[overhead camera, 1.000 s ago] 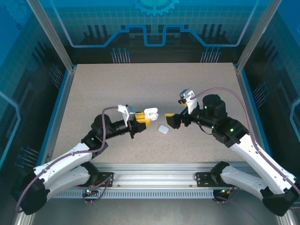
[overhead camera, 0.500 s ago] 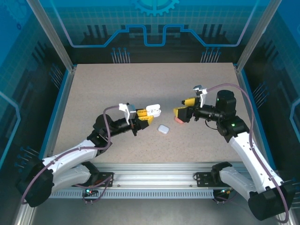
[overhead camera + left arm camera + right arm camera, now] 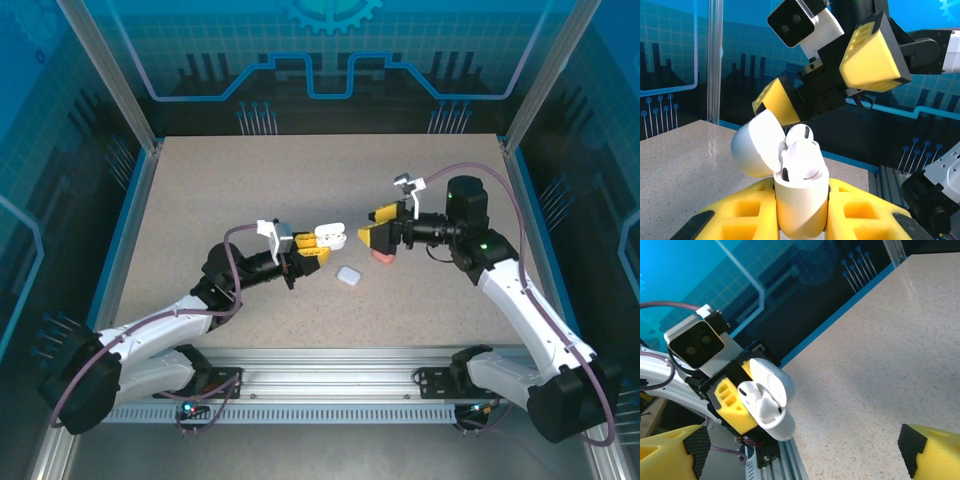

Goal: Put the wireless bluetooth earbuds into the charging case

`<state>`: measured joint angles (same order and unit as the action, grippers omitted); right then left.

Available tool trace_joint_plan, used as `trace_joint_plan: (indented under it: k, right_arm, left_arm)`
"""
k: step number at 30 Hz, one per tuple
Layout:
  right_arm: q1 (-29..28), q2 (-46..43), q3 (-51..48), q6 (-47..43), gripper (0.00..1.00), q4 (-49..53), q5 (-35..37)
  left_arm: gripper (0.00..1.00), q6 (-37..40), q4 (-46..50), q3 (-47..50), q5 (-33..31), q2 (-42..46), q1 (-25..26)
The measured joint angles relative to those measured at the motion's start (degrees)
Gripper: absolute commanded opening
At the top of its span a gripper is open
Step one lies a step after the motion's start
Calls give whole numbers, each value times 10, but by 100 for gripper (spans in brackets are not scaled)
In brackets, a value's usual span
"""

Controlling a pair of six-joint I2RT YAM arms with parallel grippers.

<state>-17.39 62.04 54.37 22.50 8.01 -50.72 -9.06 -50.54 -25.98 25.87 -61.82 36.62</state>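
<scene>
The left hand [image 3: 314,252] was clamped tight on the lower body of an open white charging case [image 3: 327,239], holding it off the bench [image 3: 250,180] near the middle of the work area. Seen from the left wrist, the yellow fingers [image 3: 860,210] pressed on both sides of the case [image 3: 800,205], whose lid [image 3: 752,150] was swung back to the left. White earbuds [image 3: 799,156] sat in the mouth of the case, their rounded heads standing a little above its rim; whether they were fully seated I could not tell. The right hand [image 3: 376,227] faced the case from the right, near it but apart, its jaws spread wide with nothing between them. From the left wrist its two yellow fingers [image 3: 875,52] showed above and behind the open lid. From the right wrist, the case [image 3: 771,407] appeared in the left hand's grip with two earbuds [image 3: 747,390] showing at the opening, while the right hand's own fingertips [image 3: 932,452] stood far apart at the lower corners. On the bench, a second white case [image 3: 348,276] lay closed below the gap between the two hands, and a small pink object [image 3: 381,258] lay just under the right hand, too hidden to make out.
</scene>
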Motion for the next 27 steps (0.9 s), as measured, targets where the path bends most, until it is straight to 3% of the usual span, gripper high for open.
trace_joint_plan:
  k: [13, 19, 27]
  right_arm:
    - [-32, 66, 59, 13, 100, 1, -22]
    - [-74, 90, 78, 15, 98, 5, -25]
    - [-100, 110, 110, 3, 77, 29, -38]
  left_arm:
    - [0, 1, 0, 0, 2, 0, 0]
    - [0, 1, 1, 0, 1, 2, 0]
    - [0, 4, 5, 0, 0, 9, 0]
